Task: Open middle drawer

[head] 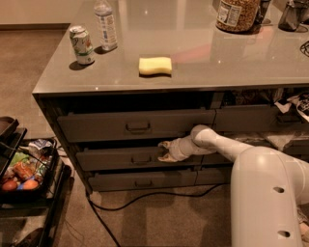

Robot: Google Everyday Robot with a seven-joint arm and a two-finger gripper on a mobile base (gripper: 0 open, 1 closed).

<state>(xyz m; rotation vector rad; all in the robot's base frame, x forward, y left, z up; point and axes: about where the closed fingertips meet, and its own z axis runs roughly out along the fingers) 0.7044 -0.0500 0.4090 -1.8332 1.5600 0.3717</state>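
Middle drawer (111, 159): arm (219, 143) stretched out, pincer (163, 151) beside its handle (140, 158).

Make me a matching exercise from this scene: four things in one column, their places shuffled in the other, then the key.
Things
1. sponge
2. soda can
3. gripper
4. jar

Places
A. at the front of the middle drawer, just right of its handle
B. near the left edge of the counter, beside the water bottle
C. lying flat on its own, toward the counter's front edge
D. at the far side of the counter, toward the right

Pairs: 1-C, 2-B, 3-A, 4-D
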